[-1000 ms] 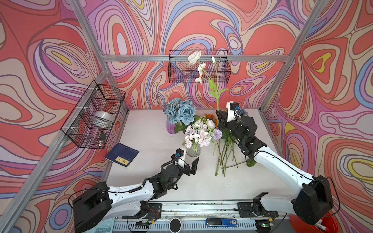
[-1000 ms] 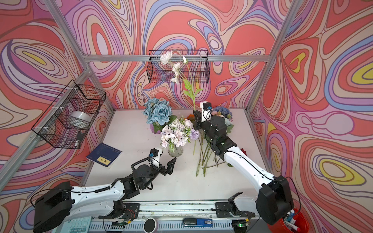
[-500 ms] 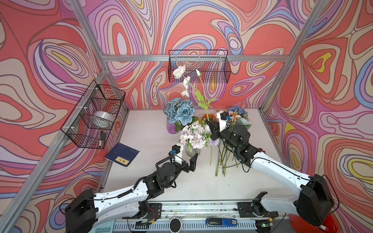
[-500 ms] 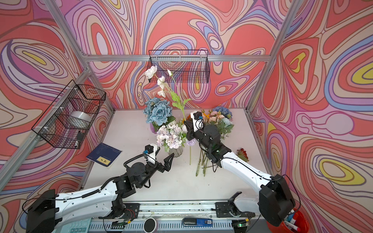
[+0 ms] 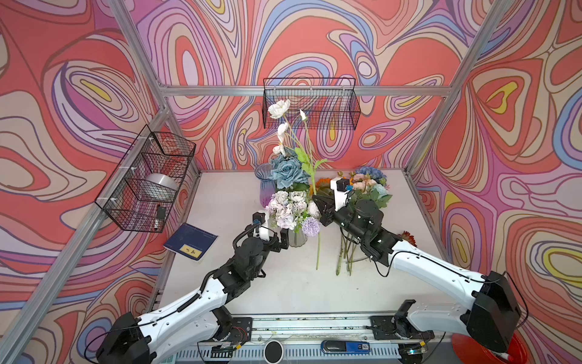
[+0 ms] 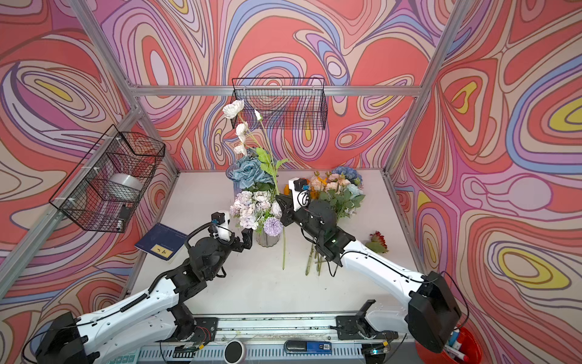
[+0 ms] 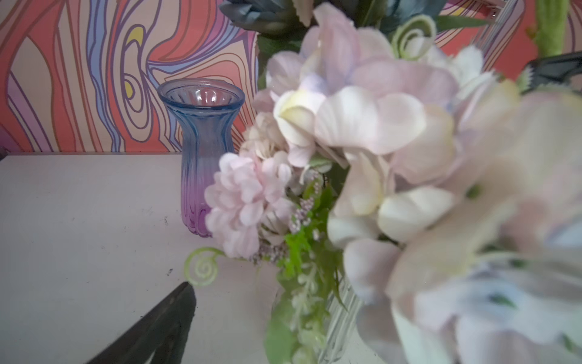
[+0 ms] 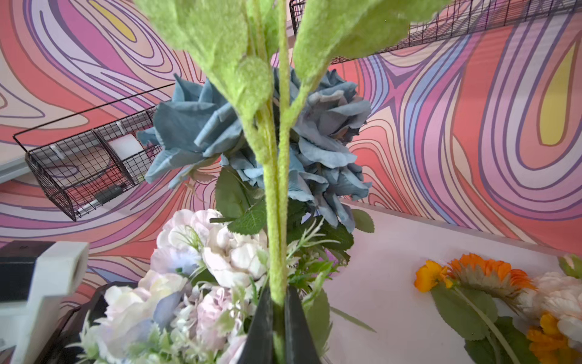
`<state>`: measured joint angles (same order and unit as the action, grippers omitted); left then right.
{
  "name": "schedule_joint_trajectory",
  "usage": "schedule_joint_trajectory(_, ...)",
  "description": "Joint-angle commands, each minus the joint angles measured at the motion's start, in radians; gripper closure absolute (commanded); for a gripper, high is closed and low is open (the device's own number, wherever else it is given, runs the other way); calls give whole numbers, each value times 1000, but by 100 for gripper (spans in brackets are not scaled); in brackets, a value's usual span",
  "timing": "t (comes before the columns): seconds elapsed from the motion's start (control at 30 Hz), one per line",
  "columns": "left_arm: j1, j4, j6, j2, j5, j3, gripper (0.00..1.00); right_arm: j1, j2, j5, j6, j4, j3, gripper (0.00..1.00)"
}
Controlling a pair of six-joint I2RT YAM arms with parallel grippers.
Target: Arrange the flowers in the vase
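- Two vases stand on the bench (image 5: 283, 293): a clear vase (image 5: 297, 241) near the middle, packed with pale blooms (image 5: 289, 208); a blue vase (image 7: 201, 151) farther and to the left, its mouth bare in the left wrist view.
- Right fingers (image 8: 269, 331) are clenched on the green stem of the white poppy (image 5: 278, 108), partway up; its heads stand high; its foot hangs just right of the clear vase.
- Left fingers (image 5: 283, 239) are spread wide and grasp nothing, just beside the clear vase on its left.
- Other flowers (image 5: 365, 189) lie heaped on the right, heads far, stems near; a red daisy (image 5: 407, 238) lies apart, farther right.
- Handling, as I judge it: light but top-heavy; the stem looks springy and fuzzy, so hardly slippery; the petals are soft; a hold low on the stem would steer the foot best; the glass could tip, so the free fingers might steady it.
- Room: the clear vase's mouth is crowded, with blue roses (image 8: 252, 135) close behind; the blue vase is open; a wire basket (image 5: 310, 104) on the far wall sits behind the poppy heads, how close I cannot tell; the bench is open near and left, save for a book (image 5: 190, 241).
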<state>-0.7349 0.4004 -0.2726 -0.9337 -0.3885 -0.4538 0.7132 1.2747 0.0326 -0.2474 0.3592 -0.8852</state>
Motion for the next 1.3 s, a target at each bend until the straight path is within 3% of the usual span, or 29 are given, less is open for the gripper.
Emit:
schedule_joint_trajectory(0.0,51,55,29,-49,41,-35,0,29,33,-3,-49,28,-17,100)
schedule_joint_trajectory(0.3,191,37,11,-101,83,-92,0,49,-43,-95,-8,-60,-22,100)
schedule_joint_trajectory(0.43,197,-53,-36,-62,103,-92,0,47,-94,-179,52,-170,-33,100)
schedule_joint_trajectory(0.6,195,-186,-149,32,244,-9,0,39,-131,-288,99,-235,-29,100)
schedule_joint_trajectory(0.7,133,-155,-151,92,246,71,0,15,-154,-316,104,-234,-13,100)
schedule_joint_trajectory(0.87,-57,-9,-72,65,80,115,0,-27,-170,-295,94,-202,19,100)
schedule_joint_trajectory(1.17,-88,475,-53,-216,31,90,0,-40,-148,-260,91,-155,31,100)
schedule_joint_trajectory(1.27,-88,564,-33,-278,40,53,0,-41,-144,-261,85,-142,39,100)
